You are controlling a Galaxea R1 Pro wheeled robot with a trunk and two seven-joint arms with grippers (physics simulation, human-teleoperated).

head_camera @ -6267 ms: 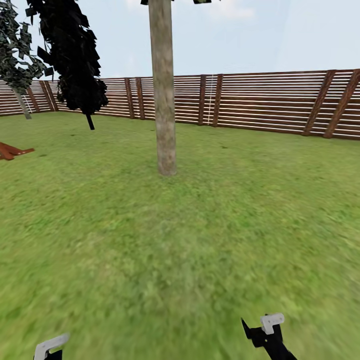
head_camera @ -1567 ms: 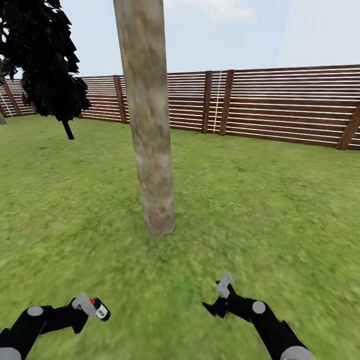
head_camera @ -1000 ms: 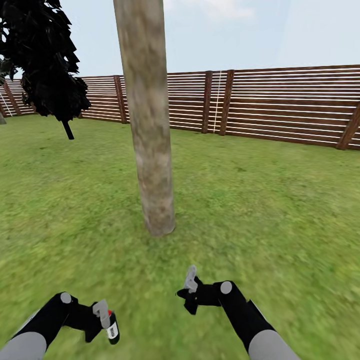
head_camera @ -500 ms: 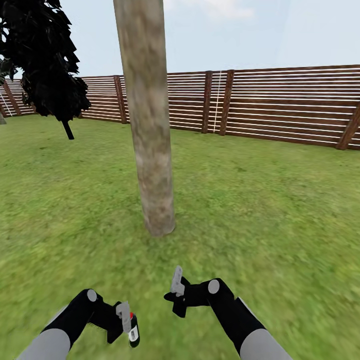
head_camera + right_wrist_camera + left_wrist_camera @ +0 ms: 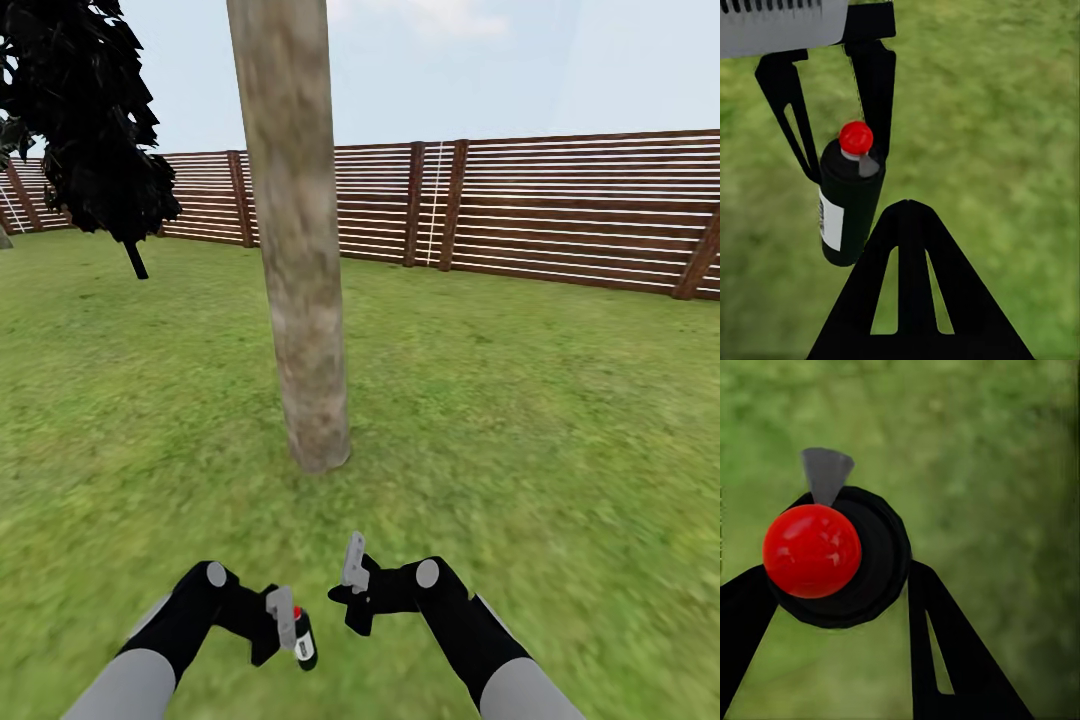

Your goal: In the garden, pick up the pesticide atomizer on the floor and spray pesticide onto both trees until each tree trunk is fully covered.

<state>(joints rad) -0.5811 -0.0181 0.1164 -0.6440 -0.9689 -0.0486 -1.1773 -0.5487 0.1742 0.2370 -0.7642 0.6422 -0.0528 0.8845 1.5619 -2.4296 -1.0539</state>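
My left fingers (image 5: 283, 622) pinch the black, red-capped atomizer (image 5: 303, 639); its white label (image 5: 831, 218) is unreadable. Right fingers (image 5: 352, 583): spread undeterminable. Tree trunk (image 5: 300, 300) stands at 12 o'clock on lawn (image 5: 540, 420).

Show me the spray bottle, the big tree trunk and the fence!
pesticide atomizer (image 5: 849, 202): right wrist view, on its black body.
tree trunk (image 5: 300, 260): head view, on the mottled bark midway up.
wooden fence (image 5: 580, 215): head view, on the horizontal slats.
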